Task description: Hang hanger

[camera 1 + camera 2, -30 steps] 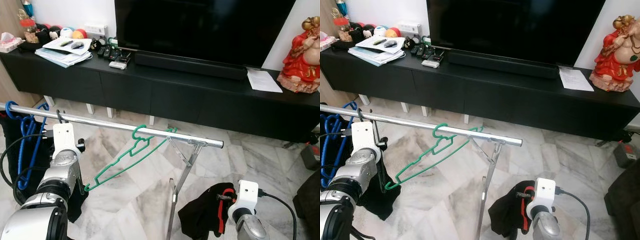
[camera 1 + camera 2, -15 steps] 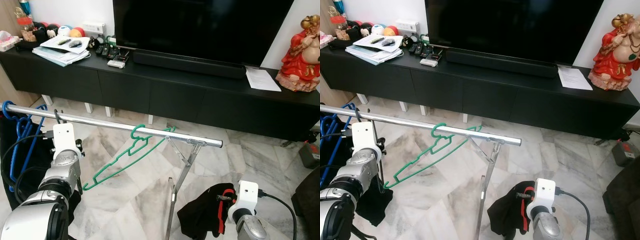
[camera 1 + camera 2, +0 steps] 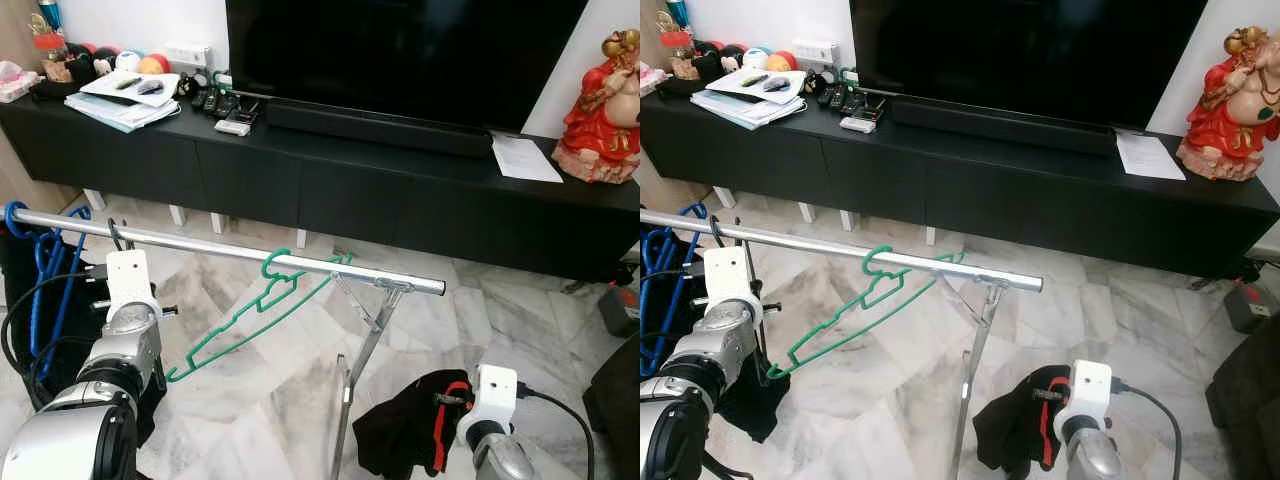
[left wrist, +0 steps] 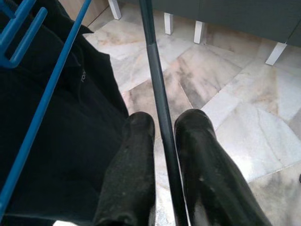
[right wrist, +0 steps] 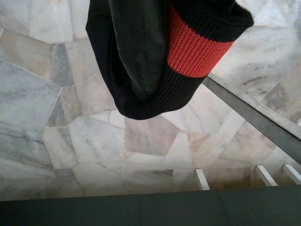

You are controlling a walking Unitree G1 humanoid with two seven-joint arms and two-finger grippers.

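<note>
- We see the green wire hanger with its hook already over the silver rail of the clothes rack, so the hooking itself looks done. It hangs steeply tilted, its low end down by our left arm.
- Our left gripper has its two black fingers a little open around a thin dark rod that runs up between them. We judge this to be part of a dark hook over the rail, not the green hanger's wire.
- What is left, as we judge it: draw the left arm clear.
- Our right gripper is wrapped in a black knit garment with a red band. The cloth covers the fingers and appears to hang from them, so we take them to be clamped on it. It sits low near the marble floor, well apart from the rail.
- Counts: one green hanger on the rail, and blue hangers bunched at the rail's far left end. We cannot tell how many there are.
- One dark garment hangs beside the left gripper, and one black and red garment is at the right gripper.
- One rack with one rail and crossed legs.
- Behind it stand one black TV cabinet, one television, one soundbar and one red figurine.
</note>
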